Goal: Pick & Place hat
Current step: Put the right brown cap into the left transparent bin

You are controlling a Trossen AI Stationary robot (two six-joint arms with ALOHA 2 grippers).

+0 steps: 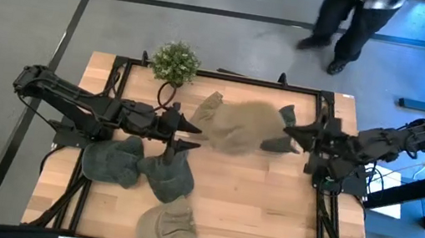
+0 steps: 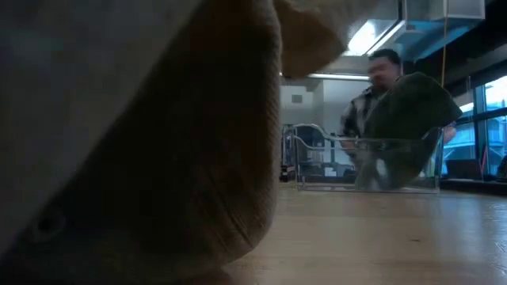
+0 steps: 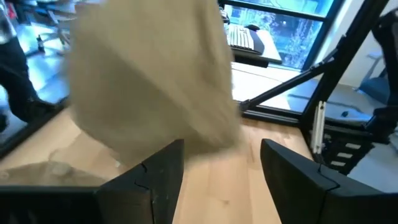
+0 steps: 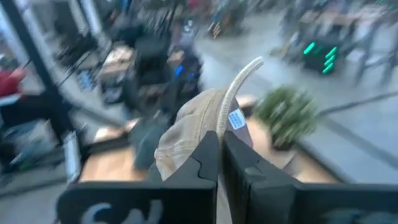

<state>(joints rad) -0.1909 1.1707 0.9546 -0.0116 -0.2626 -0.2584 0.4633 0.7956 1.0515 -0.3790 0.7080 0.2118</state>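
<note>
A tan hat (image 1: 237, 127) hangs blurred above the table's far middle, with my right gripper (image 1: 288, 132) shut on it at its right side. In the right wrist view the hat (image 4: 186, 134) bulges past the shut fingers (image 4: 221, 162). My left gripper (image 1: 195, 136) stands open just left of the hat and touches nothing. In the left wrist view the hat (image 3: 155, 81) hangs beyond the spread fingers (image 3: 221, 177). My right gripper pinches the tan hat's rim (image 4: 219, 127) between its two fingers, beside a small blue and white label (image 4: 235, 119). The fingers lie about level and come from the table's right. The hat is lifted clear of the table, its crown toward the left arm.
Two dark green hats (image 1: 113, 159) (image 1: 166, 178) and an olive one (image 1: 167, 224) lie at the near left. A potted plant (image 1: 175, 61) stands at the far edge. A clear bin (image 2: 364, 162) holds a green hat (image 2: 408, 119). A person (image 1: 349, 21) stands beyond the table.
</note>
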